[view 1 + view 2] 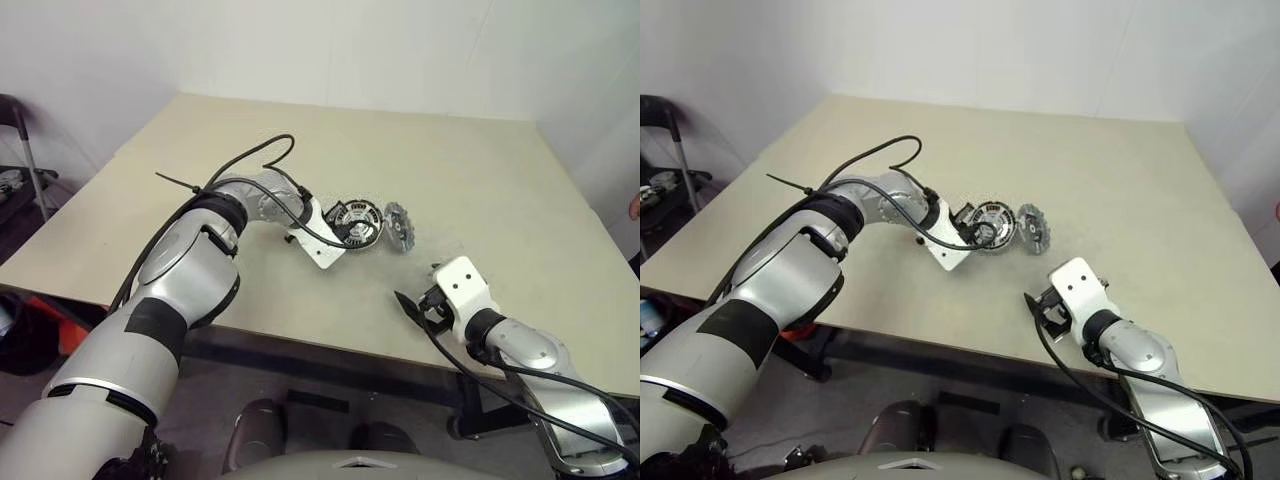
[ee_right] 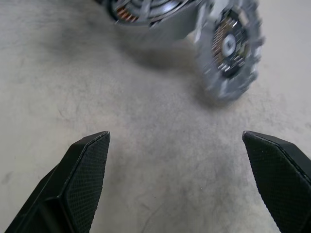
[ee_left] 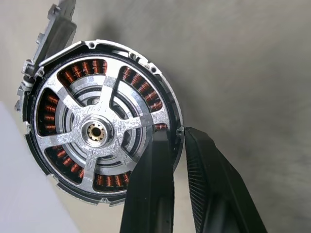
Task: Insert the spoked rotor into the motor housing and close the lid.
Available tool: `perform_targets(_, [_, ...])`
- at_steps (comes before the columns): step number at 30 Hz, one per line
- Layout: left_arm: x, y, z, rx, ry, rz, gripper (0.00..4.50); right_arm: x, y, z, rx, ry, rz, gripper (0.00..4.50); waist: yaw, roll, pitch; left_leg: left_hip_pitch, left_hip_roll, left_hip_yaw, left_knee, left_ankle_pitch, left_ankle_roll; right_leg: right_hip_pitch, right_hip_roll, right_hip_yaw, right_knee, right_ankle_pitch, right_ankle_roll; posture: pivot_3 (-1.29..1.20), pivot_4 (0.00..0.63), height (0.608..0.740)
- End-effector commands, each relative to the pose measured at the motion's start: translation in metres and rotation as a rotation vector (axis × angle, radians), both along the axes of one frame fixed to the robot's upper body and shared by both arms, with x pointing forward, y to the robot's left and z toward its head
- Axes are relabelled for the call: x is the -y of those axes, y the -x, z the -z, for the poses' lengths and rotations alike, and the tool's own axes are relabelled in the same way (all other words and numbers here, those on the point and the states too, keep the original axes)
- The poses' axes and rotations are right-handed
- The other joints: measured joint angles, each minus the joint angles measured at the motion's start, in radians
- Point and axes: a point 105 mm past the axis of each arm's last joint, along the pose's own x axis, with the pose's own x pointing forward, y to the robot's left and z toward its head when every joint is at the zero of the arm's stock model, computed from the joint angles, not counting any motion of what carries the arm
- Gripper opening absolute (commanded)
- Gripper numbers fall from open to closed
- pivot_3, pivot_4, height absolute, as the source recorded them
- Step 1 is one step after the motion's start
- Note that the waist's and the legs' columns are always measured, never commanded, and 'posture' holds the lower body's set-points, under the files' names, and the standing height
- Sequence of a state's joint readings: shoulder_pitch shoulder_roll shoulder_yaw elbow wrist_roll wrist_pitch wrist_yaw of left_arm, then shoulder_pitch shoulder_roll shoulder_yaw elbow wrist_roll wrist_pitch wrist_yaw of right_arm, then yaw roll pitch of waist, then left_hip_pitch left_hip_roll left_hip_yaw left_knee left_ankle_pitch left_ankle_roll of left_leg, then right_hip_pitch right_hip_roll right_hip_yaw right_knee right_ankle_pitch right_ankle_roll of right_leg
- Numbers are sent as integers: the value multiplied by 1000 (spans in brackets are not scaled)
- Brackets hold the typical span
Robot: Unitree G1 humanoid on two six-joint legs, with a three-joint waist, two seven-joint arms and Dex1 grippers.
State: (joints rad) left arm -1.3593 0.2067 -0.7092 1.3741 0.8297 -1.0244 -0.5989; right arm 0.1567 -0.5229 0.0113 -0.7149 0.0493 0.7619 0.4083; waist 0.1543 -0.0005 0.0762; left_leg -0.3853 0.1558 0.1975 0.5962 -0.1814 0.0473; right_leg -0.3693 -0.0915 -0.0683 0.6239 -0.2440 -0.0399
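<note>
Left tool clamped on rim of motor housing, held tilted near middle of surface. Spoked rotor propped on edge just beside housing. Right tool spread wide, empty, near rotor, apart from it.

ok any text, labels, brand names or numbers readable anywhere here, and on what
None can be read.
The motor housing, gripped at its rim by the left gripper, bears no markings on its spokes, coils or hub.
The grey toothed part beside it is too blurred to tell.
The open right gripper and the table are unmarked.
</note>
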Motion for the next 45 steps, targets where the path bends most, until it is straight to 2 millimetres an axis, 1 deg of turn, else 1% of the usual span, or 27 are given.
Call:
perform_targets(1, [8, 2, -15, 25, 31, 52, 112, -1, 1, -14, 62, 5, 14, 4500, 0, 0, 0, 0, 0, 0, 0, 0, 0, 0, 0, 0, 0, 0, 0, 0, 0, 740])
perform_targets(6, [4, 9, -6, -2, -5, 85, 112, -1, 2, -13, 61, 1, 24, 4500, 0, 0, 0, 0, 0, 0, 0, 0, 0, 0, 0, 0, 0, 0, 0, 0, 0, 740])
perform_targets(12, [-5, 15, 9, -52, -61, 91, 112, -4, 3, -13, 64, -7, 31, 4500, 0, 0, 0, 1, 0, 0, 0, 0, 0, 0, 0, 0, 0, 0, 0, 0, 0, 740])
perform_targets(17, [-10, 15, 15, -75, -96, 75, 112, -5, 6, -12, 57, -12, 33, 4500, 0, 1, 0, 2, 0, 0, 0, 0, 0, 2, 0, 0, 0, 0, 0, 0, 0, 740])
perform_targets(18, [-11, 15, 16, -80, -102, 71, 819, -5, 7, -12, 56, -12, 33, 4500, -1, 1, 0, 2, 0, 0, 0, 0, 0, 2, 0, 0, 0, 0, 0, 0, 0, 740])
perform_targets(19, [-12, 15, 17, -83, -107, 68, 1013, -5, 7, -12, 56, -12, 33, 4500, -1, 1, 0, 3, 0, 0, 0, 0, 0, 2, 0, 0, 0, 0, 0, 0, 0, 740])
perform_targets(20, [-12, 14, 16, -80, -101, 62, 1326, -5, 7, -12, 56, -12, 33, 4500, -1, 1, 0, 3, 0, 0, 0, 0, 0, 3, 0, 0, 0, 0, 0, 0, 0, 740])
perform_targets(21, [-11, 13, 15, -70, -87, 57, 1603, -5, 6, -12, 56, -12, 32, 4500, -1, 1, 0, 4, 0, 0, 0, 0, 0, 3, 0, 0, 0, 0, 0, 0, 0, 740])
perform_targets(23, [-10, 11, 12, -55, -70, 53, 2315, -5, 6, -12, 55, -13, 30, 4500, -1, 1, 0, 5, 0, 0, 0, 0, 0, 4, 0, 0, 0, 0, 0, 0, 0, 740])
perform_targets(32, [-14, 1, -9, -18, 13, 12, 2315, -7, -2, -12, 57, -22, 6, 4500, -1, 1, -1, 6, 0, 0, 0, 0, -1, 5, 0, 0, 0, 0, 1, 0, 0, 740])
perform_targets(37, [-23, -10, -32, -20, 134, -76, 2315, -12, -11, -14, 66, -37, -23, 4500, -2, 1, -1, 6, 0, 0, 0, 0, -1, 5, 0, 0, 0, 0, 1, 0, 0, 740])
perform_targets(41, [-27, -17, -51, -129, 292, -197, 2315, -14, -18, -16, 73, -40, -39, 4500, -2, 1, -1, 6, 0, 0, 0, 0, -1, 5, 0, 0, 0, 0, 1, 0, 0, 740])
perform_targets(43, [-29, -23, -62, -329, 466, -337, 2315, -14, -22, -19, 79, -46, -45, 4500, -2, 1, -1, 6, 0, 0, 0, 0, -1, 5, -1, 0, 0, 0, 1, 0, 0, 740])
perform_targets(45, [-29, -27, -69, -545, 627, -437, 2315, -14, -25, -20, 85, -52, -47, 4500, -2, 1, -1, 6, -1, 0, 0, 1, -1, 5, -1, 0, 1, 0, 0, 0, 0, 740])
